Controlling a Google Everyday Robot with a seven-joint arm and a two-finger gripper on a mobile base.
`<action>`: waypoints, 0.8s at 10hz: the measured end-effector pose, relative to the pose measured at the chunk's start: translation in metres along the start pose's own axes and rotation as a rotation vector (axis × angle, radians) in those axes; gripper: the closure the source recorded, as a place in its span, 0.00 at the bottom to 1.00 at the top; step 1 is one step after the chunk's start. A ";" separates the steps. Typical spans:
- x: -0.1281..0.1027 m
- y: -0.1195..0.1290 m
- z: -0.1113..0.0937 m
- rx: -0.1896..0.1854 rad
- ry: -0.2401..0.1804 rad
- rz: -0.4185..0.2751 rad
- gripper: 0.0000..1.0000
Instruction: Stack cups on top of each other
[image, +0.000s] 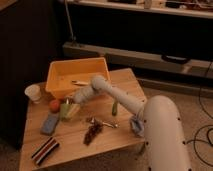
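End effector: over the left-centre of the wooden table, spread wide, released, nothing clearly grasped.
Pale yellow-green tapered cup: directly beneath the end effector, apparently upright.
White round-rimmed cup: near the left table edge, upright, left of the end effector and slightly behind.

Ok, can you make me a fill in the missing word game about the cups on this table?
The white cup and the yellow-green cup are apart, not yet ___.
The gripper is down at the ___ one.
Both cups are ___ the orange bin, on the table.
Missing words: stacked; yellow-green; outside.
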 end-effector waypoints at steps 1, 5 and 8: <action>-0.004 0.005 0.004 -0.013 0.004 0.002 0.20; -0.006 0.031 0.022 -0.052 0.117 0.077 0.20; 0.000 0.041 0.029 -0.016 0.213 0.231 0.35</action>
